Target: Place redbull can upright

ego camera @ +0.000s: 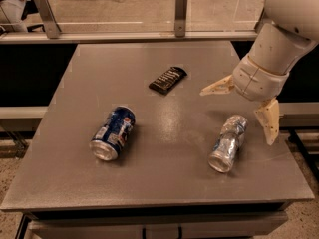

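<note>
End effector (237, 118) spread just beside redbull can (229, 142); blue can (113, 132) well apart.
</note>
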### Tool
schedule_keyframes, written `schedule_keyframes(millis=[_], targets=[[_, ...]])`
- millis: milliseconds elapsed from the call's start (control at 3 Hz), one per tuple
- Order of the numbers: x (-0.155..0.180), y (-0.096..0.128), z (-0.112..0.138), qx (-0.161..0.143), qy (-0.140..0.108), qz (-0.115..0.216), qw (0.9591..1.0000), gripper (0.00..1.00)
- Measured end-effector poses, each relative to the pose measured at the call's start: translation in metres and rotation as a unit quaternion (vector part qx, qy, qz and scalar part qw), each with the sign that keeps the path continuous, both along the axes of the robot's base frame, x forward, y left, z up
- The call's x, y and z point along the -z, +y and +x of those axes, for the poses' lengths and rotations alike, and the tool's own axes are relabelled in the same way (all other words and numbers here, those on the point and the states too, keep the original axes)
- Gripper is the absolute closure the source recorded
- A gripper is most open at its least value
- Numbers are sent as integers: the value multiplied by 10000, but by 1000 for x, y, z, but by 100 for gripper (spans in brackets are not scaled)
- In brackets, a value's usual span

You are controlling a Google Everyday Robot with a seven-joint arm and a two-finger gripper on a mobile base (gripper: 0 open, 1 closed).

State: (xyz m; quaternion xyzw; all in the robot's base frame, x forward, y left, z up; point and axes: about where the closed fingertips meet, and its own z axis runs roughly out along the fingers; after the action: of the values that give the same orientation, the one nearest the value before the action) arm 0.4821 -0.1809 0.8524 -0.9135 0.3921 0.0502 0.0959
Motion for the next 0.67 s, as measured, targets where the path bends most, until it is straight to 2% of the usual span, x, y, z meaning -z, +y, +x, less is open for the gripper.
schedule_keyframes(millis=[333, 667], targets=[[9, 2, -7, -632, -181, -165, 9977, 0], [17, 4, -15, -1122, -489, -338, 9919, 0]])
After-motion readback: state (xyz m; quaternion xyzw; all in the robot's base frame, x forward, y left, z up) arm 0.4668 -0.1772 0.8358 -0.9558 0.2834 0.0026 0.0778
